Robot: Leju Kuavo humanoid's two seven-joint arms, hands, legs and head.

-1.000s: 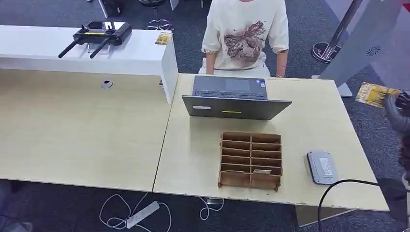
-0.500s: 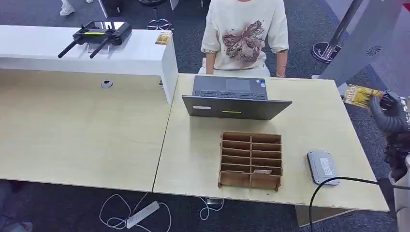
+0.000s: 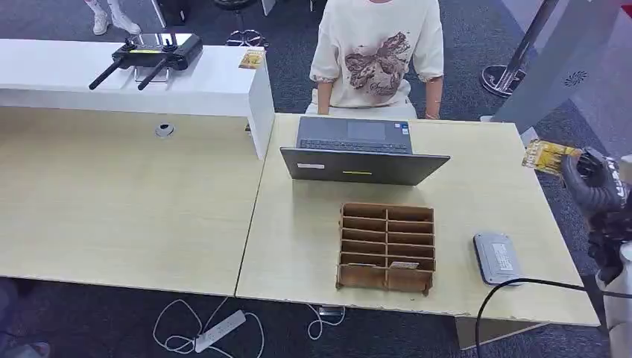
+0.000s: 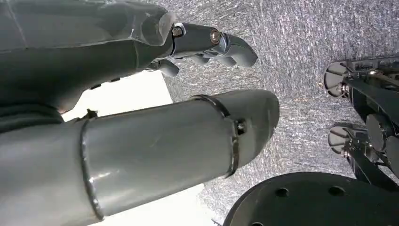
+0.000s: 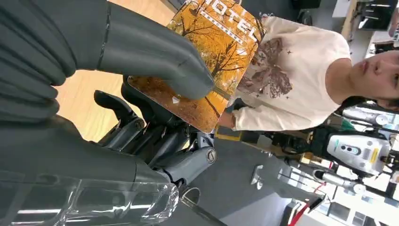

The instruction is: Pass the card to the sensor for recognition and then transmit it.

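One orange-yellow card printed with autumn trees and the word HOTEL [image 5: 214,61] is pinched between the thumb and darker fingers of the right hand [image 3: 589,175], at 3 o'clock in the head view, just past the edge of the pale wooden table [image 3: 477,186]. The flat grey rectangular sensor pad [image 3: 496,257] lies on the table at 4 o'clock, well apart from the card. The left hand [image 4: 141,94] holds nothing, fingers loosely curled and apart, above grey carpet. A brown cardboard divided tray [image 3: 386,246] sits near centre, with an open grey laptop [image 3: 364,151] at 12 o'clock of it, facing a seated person in a cream printed T-shirt [image 3: 378,52].
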